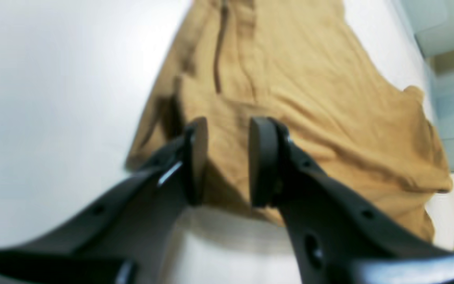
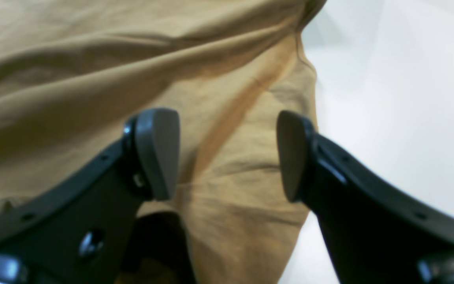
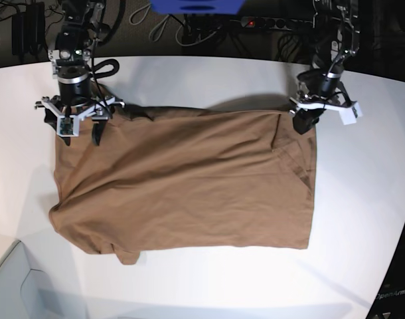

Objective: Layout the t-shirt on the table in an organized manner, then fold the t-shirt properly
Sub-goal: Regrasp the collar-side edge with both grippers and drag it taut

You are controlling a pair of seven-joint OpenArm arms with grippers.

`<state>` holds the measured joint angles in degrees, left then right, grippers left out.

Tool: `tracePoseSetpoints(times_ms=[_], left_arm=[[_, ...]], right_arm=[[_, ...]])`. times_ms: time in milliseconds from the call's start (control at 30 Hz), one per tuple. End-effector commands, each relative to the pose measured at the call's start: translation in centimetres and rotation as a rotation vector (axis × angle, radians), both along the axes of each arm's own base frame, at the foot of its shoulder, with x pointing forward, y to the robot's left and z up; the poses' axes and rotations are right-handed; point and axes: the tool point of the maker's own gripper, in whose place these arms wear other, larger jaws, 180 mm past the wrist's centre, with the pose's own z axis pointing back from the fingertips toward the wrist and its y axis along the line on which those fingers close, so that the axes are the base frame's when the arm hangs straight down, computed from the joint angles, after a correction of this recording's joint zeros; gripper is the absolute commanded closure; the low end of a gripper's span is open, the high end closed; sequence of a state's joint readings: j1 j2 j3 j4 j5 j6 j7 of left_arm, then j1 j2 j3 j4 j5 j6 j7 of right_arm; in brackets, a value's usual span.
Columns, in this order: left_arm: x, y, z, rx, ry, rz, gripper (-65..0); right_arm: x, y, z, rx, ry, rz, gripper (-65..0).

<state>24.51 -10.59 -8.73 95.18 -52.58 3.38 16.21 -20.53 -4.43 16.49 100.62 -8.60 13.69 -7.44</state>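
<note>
You are working in a robotics lab: a white table (image 3: 209, 286) is sitting under two bench-mounted arms, cables (image 3: 169, 26) are lying along its dark far side, and a blue object (image 3: 196, 6) is showing there.

A plain brown t-shirt (image 3: 189, 183) lies spread nearly flat across the white counter (image 3: 362, 219), long side running left to right, with soft wrinkles over its body. One short sleeve sticks out at its near left edge. A folded seam shows toward its right end.
</note>
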Motion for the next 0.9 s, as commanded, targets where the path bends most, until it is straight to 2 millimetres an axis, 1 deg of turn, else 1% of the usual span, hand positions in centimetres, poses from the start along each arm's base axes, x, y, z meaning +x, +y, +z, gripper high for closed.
tracePoseSetpoints(times_ms=[0,100,167,233,333,467,533,600,667,733,867], left_arm=[[0.2,-0.4,0.3,-0.009,-0.007,-0.017,-18.1],[0.2,-0.8,-0.4,-0.027,0.027,-0.039,-18.1],[0.4,-1.3,-0.2,-0.040,0.026,-0.051,-17.7],[0.3,-1.8,-0.3,-0.057,0.032,-0.051,-17.7],[0.4,-2.0,0.6,-0.054,0.009,-0.060,-17.9],[0.2,-1.9,0.9,-0.050,0.002,-0.060,-17.6],[0.4,-2.1,1.7,-0.049,-0.017,-0.063,-17.6],[0.3,-1.8,2.6,-0.040,-0.037,-0.060,-17.9],[0.4,0.0,3.5,-0.019,-0.057,-0.019,-18.0],[0.5,1.5,3.8,-0.005,-0.066,0.022,-18.0],[0.4,4.0,3.9,0.012,-0.071,0.099,-18.1]], right_arm=[[0.3,-0.1,1.2,-0.007,-0.046,0.003,-39.4],[-0.2,0.0,0.9,-0.008,-0.037,0.007,-39.4],[-0.4,-0.1,0.7,-0.009,-0.030,0.006,-39.4],[-0.6,-0.1,0.6,-0.009,-0.024,0.006,-39.4],[-1.1,-0.1,0.3,-0.010,-0.012,0.007,-39.4],[-1.2,-0.1,0.2,-0.009,-0.009,0.008,-39.4],[-1.3,0.0,0.1,-0.009,-0.004,0.010,-39.5],[-1.3,0.0,0.1,-0.008,-0.004,0.011,-39.5],[-1.3,0.0,0.1,-0.009,-0.004,0.010,-39.5],[-1.3,0.0,0.1,-0.009,-0.004,0.010,-39.6],[-1.3,0.0,0.1,-0.009,-0.004,0.010,-39.6]])
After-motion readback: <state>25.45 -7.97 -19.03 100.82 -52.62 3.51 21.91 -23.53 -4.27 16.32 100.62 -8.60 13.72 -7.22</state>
